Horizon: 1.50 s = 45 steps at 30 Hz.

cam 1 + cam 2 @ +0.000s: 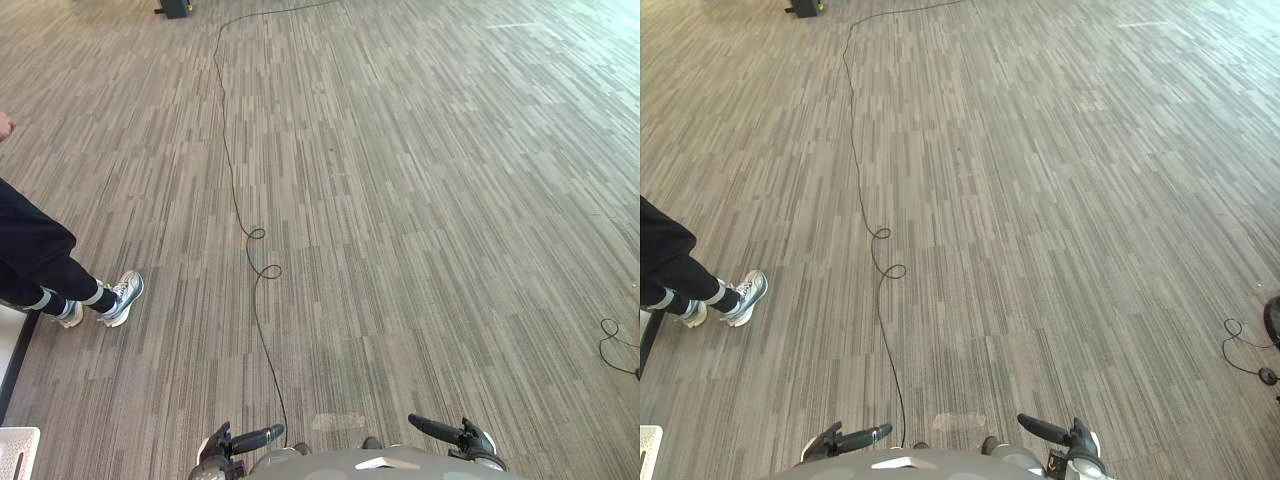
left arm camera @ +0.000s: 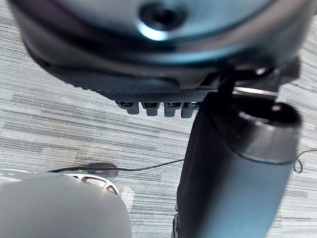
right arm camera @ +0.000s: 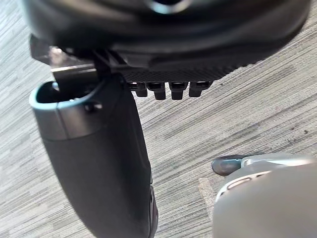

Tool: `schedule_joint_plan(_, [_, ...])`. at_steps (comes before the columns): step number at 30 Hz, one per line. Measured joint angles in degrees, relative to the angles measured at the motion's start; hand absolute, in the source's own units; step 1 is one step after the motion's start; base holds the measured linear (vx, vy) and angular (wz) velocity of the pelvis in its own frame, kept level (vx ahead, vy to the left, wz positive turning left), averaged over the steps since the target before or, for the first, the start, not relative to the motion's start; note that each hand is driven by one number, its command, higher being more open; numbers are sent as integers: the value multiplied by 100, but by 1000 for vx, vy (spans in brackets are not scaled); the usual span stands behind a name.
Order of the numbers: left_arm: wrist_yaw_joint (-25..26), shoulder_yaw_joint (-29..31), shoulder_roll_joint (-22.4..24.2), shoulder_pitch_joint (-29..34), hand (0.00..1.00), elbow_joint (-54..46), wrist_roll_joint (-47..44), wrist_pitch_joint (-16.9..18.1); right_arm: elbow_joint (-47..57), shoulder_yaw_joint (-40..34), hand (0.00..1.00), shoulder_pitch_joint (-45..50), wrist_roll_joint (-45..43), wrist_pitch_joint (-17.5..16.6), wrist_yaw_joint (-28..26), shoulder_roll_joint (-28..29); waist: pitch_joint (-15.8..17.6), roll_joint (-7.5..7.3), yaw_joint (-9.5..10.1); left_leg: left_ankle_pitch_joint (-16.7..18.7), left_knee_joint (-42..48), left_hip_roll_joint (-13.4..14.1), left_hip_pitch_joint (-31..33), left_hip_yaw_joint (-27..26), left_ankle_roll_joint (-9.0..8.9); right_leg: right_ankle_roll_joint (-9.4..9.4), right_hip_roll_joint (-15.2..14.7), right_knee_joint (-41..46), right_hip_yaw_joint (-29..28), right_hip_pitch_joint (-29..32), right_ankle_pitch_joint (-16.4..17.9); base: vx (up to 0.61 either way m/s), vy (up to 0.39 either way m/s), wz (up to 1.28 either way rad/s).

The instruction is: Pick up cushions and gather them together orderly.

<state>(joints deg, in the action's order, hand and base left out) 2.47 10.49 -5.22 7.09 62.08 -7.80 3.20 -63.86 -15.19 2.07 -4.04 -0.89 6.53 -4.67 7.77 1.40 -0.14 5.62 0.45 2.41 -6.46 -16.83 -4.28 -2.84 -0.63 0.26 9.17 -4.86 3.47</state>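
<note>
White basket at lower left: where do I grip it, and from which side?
Just a corner of the white basket is in frame, so this is tentative: grip its top rim, left hand coming down from above, since the basket sits on the floor on that side.

Floor: grey carpet [image 1: 420,200] in narrow streaked tiles, running open to the far edge.
Standing on it at the left, a person's pale trainers [image 1: 122,297], toes turned inward. Small dark object [image 1: 175,10] at the far left edge. Corner of a white perforated crate [image 1: 18,450] nearest left. One pale patch [image 1: 338,421] on the pile, near centre.
</note>
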Motion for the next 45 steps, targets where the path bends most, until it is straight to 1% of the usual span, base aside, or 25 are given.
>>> schedule_joint_plan(6, [-1, -5, 6, -34, 100, 2, 0, 4, -42, 5, 100, -147, 65, 0, -15, 193, 68, 5, 6, -20, -71, -24, -22, 15, 31, 11, -2, -98, 38, -44, -30, -3, -2, 1])
schedule_joint_plan(8, [-4, -9, 5, -43, 100, 3, -1, 4, -45, 10, 100, -156, 64, 6, -28, 195, 77, 2, 6, -66, -164, -51, -22, 42, 101, 18, -9, -145, 98, -47, -38, -26, -16, 9])
schedule_joint_plan(10, [-7, -17, -1, -46, 100, 4, 0, 4, -45, 12, 100, -158, 65, 7, -28, 195, 82, -3, 6, -84, -205, -59, -29, 63, 128, 18, -10, -144, 135, -48, -38, -31, -14, 11])
schedule_joint_plan(16, [-14, -43, -25, -52, 100, 3, -3, 5, -45, 17, 100, -168, 63, 6, -30, 200, 127, -36, 7, -90, -221, -87, -86, 125, 137, 18, -32, -150, 190, -129, -39, -33, -8, 5])
schedule_joint_plan(21, [-10, -71, -35, -58, 100, 5, 0, 5, -46, 73, 100, -177, 65, 5, -30, 201, 131, -38, 7, -149, -311, -107, -90, 181, 221, 19, -36, -156, 255, -121, -39, -36, -17, 6])
schedule_joint_plan(24, [-8, -136, -64, -71, 100, 5, -1, 5, -49, 118, 100, -194, 67, 5, -29, 199, 162, -51, 7, -162, -330, -111, -95, 174, 230, 22, -37, -157, 260, -115, -41, -32, -15, 0])
schedule_joint_plan(28, [3, -144, -110, -109, 100, 5, -4, 4, -48, 299, 100, -252, 138, 6, -24, 190, 235, -99, 5, -183, -339, -113, -70, 137, 204, 41, -35, -165, 221, -51, -63, -31, -16, -6])
schedule_joint_plan(35, [61, -105, -107, -147, 100, -1, -8, 4, 17, 527, 100, -311, 211, -40, -2, 138, 344, -44, -11, -190, -325, -112, -51, 18, 185, 1, -34, -225, 138, -25, -185, -23, -10, -8])
schedule_joint_plan(41, [101, -59, -104, -182, 100, -3, -8, 4, 26, 641, 100, -356, 283, -53, 5, 136, 388, -66, -16, -172, -268, -112, -1, 15, 156, 7, -41, -284, 135, -20, -220, -40, -20, -2])
schedule_joint_plan(44, [107, -61, -106, -246, 100, -21, -8, 5, 40, 642, 100, -363, 281, -59, 9, 152, 411, -102, -14, -102, 35, -93, 278, 23, 53, 10, -75, -283, 204, 84, -218, -50, -48, 11])
schedule_joint_plan(45, [109, -61, -108, -307, 100, -21, -8, 5, 41, 636, 100, -362, 278, -58, 12, 149, 458, -113, -15, -30, 294, -70, 439, 34, -37, 23, -102, -269, 266, 109, -208, -72, -74, 24])
